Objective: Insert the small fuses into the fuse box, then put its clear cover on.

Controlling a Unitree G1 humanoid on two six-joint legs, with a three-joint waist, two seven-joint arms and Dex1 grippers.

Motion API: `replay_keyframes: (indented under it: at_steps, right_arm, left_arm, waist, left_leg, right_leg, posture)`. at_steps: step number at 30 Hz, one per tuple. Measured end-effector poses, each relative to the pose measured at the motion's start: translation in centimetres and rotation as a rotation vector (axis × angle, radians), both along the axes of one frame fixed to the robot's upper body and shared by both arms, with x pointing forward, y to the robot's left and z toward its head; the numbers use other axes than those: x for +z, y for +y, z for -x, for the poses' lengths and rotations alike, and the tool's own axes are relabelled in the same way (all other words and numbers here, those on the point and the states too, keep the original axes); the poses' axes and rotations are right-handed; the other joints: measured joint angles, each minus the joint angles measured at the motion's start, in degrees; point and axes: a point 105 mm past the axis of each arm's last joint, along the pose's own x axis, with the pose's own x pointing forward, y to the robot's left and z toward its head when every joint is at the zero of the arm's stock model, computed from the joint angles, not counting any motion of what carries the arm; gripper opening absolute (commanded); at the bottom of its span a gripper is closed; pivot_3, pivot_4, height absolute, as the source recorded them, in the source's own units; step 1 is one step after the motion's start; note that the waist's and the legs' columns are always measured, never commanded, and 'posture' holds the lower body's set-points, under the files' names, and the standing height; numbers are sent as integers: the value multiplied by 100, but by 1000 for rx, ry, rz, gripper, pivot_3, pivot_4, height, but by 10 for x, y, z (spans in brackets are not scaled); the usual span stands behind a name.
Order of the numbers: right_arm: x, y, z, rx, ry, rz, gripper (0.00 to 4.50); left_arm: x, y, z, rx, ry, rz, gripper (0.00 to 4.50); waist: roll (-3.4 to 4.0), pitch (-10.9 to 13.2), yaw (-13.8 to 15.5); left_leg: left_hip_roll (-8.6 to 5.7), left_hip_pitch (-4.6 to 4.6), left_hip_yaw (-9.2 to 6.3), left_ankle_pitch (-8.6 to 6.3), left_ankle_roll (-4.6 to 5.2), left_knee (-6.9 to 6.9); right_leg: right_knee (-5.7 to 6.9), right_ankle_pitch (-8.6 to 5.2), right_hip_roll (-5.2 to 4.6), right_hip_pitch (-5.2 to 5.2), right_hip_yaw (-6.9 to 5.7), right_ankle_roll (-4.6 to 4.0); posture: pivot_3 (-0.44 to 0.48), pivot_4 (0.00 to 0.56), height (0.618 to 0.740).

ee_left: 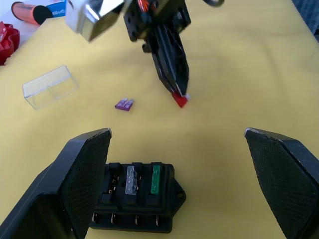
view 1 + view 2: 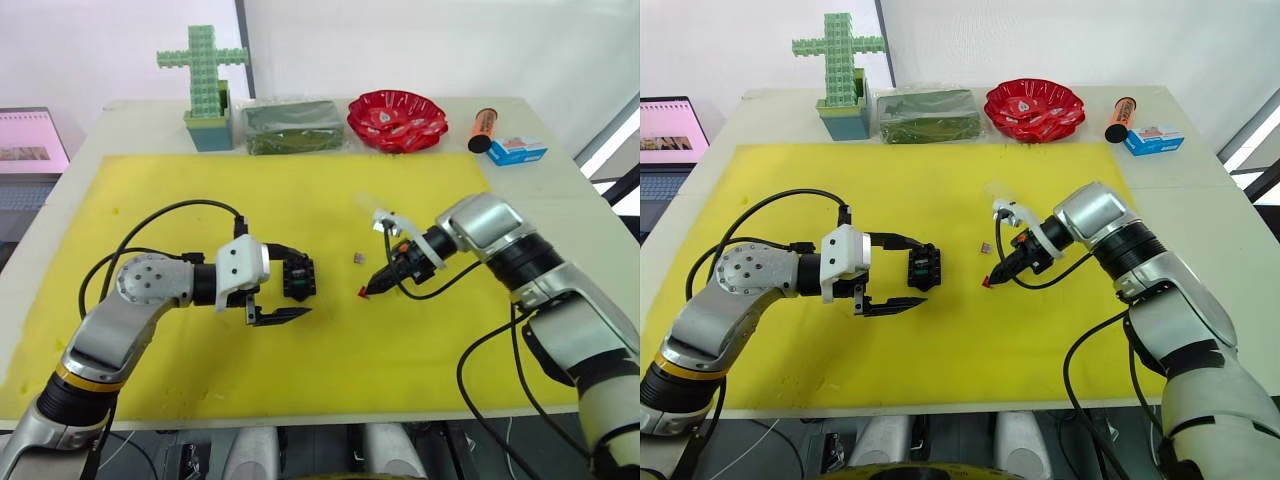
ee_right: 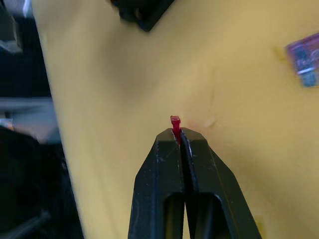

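Pale table (image 2: pixel 575 215) under yellow mat (image 2: pixel 300 200); white wall (image 2: pixel 420 40) behind; laptop (image 2: pixel 30 150) at left.

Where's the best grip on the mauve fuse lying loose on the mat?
Pinch the mauve fuse across its two thin edges, coming straight down from above. It lies flat on the yellow mat, so its broad faces are not reachable, and its small body leaves only the edges. It lies apart from the clear cover and the fuse box.

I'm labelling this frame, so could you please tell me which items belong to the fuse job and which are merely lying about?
Job: fuse box, green fuse, grey fuse, red fuse, mauve fuse, clear cover.

Lying about: red bowl, green cross, green packet, orange tube, blue box.
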Motion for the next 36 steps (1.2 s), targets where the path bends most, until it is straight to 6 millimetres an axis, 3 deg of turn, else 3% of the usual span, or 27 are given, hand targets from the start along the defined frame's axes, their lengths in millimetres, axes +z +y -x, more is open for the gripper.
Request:
replay_keyframes:
  at_steps: [6, 11, 19, 29, 35, 36]
  right_arm:
    - [3, -2, 11, -206, 58, -53, 33]
    - [-17, -10, 16, -377, 23, -109, 33]
    - [-36, -2, 28, -624, 16, -244, 33]
    - [-39, 3, 49, -809, 98, -224, 33]
    - [-38, 12, 52, -849, 116, -226, 33]
    - [-37, 11, 52, -858, 111, -222, 244]
  left_arm:
    - [-2, 1, 1, 3, 7, 1, 4500]
    - [-2, 0, 1, 3, 9, 5, 4500]
    - [-2, 0, 2, -1, 8, 6, 4500]
    - [-2, 0, 2, -3, 7, 4, 4500]
    - [-2, 0, 1, -3, 6, 4, 4500]
    - [-2, 0, 1, -3, 6, 5, 4500]
  waist:
    - [-1, -1, 15]
    - [-2, -2, 33]
    - [-2, -2, -8]
    - [-2, -2, -20]
    - [-2, -2, -21]
    - [-2, -2, -18]
  left_leg:
    - [-2, 0, 2, 0, 0, 0]
    - [-4, -1, -1, 0, 0, -1]
    - [-1, 1, -2, 0, 0, -5]
    - [-2, 0, -4, 0, 1, -2]
    - [8, 0, -10, 0, 1, -3]
    - [8, 0, -10, 0, 1, -3]
  right_leg:
    - [-1, 0, -4, 2, 0, 0]
    - [-3, 0, -4, 6, 1, 0]
    - [-1, 0, 0, 6, 2, 0]
    - [-6, 0, 0, 11, 7, 1]
    - [-7, -1, 22, 10, 22, 1]
    - [-7, -1, 23, 10, 23, 1]
  posture:
    - [0, 150, 740]
    - [0, 150, 740]
    - [0, 150, 740]
    - [0, 150, 740]
    - [0, 150, 740]
    - [0, 150, 740]
